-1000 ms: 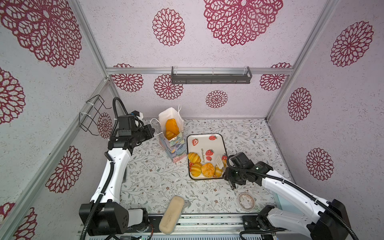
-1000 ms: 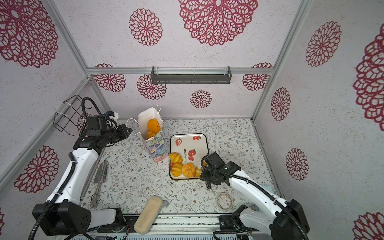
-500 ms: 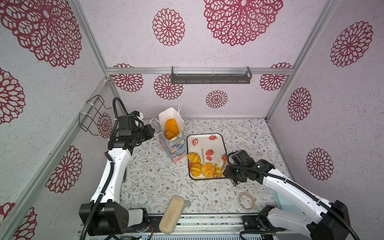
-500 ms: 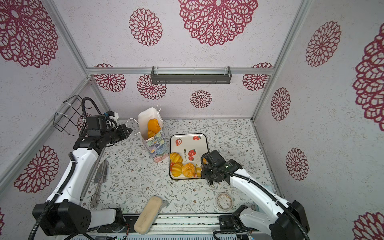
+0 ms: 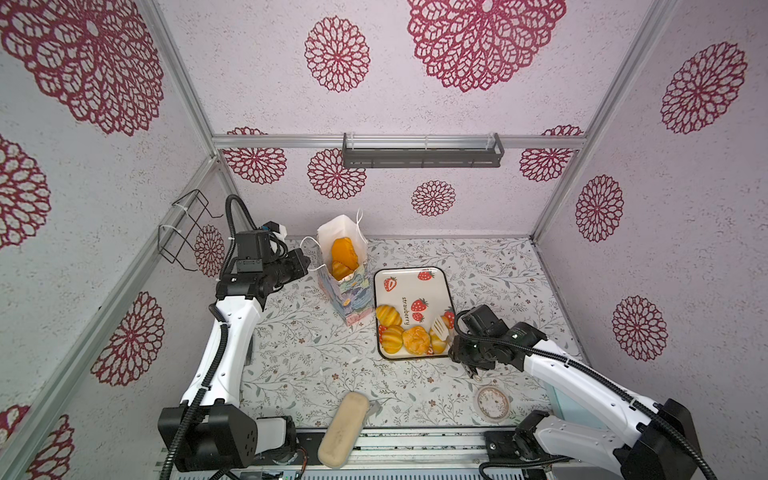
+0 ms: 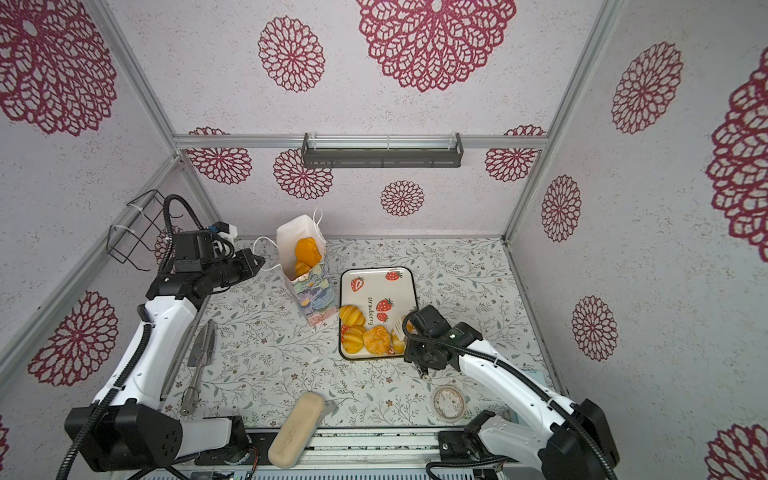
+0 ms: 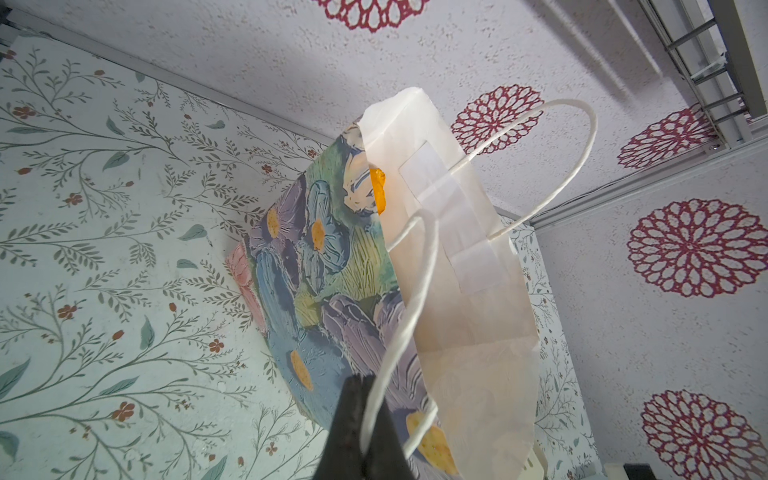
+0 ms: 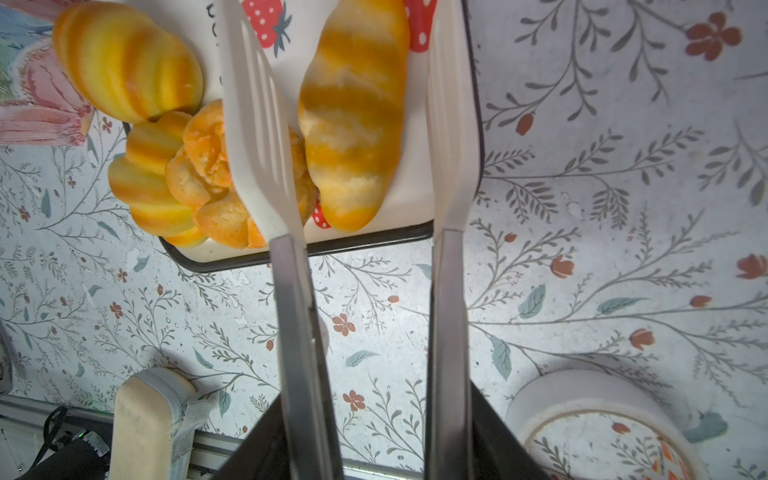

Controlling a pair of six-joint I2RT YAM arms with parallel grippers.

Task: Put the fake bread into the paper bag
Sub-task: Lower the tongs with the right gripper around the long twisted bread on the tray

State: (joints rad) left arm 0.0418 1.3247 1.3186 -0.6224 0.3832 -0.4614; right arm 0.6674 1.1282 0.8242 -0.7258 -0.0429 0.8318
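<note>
L: left gripper (image 7: 359, 409) clamped shut on bag (image 5: 349, 286) handle (image 7: 415, 291) | R: right gripper (image 8: 376, 453) part-open, gripped tongs (image 8: 291, 311); blades straddled bread (image 8: 353, 116), tray (image 8: 374, 245) near-right

You can't count the fake bread (image 5: 344, 254) inside the paper bag (image 5: 351, 293): its wall hides everything below the top two pieces. In the left wrist view your left claw (image 7: 359, 419) is only a dark, blurred tip cut by the frame edge, where the bag's cord runs into it; in the right wrist view the right claw (image 8: 378, 453) and the white blade tips of the tongs (image 8: 291, 316) it grips run off the frame, as do the tape roll (image 8: 598, 432) and the beige block (image 8: 141, 428).
</note>
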